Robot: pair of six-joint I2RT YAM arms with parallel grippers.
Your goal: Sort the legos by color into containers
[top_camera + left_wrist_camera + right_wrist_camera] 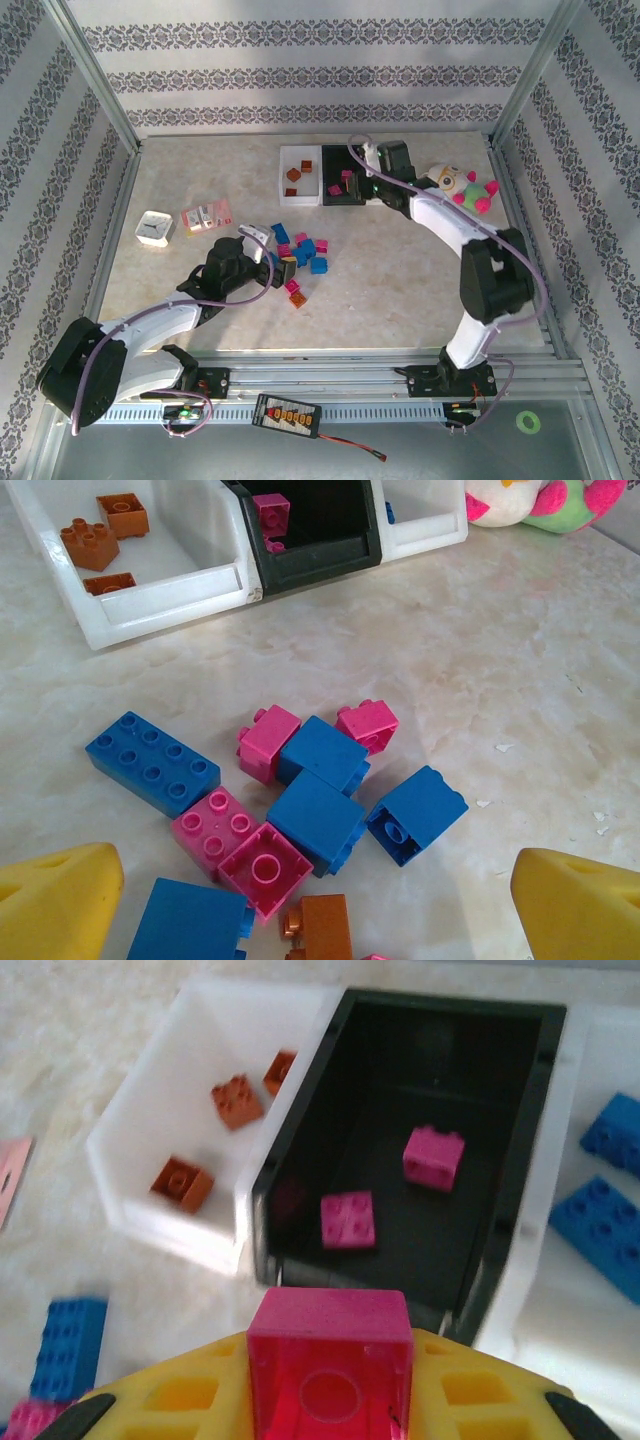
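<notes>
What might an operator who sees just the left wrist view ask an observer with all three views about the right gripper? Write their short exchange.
Operator: Is the right gripper holding anything?
Observer: Yes. The right gripper is shut on a pink brick.
Operator: Where is it?
Observer: It hangs above the black bin, towards the near side.
</notes>
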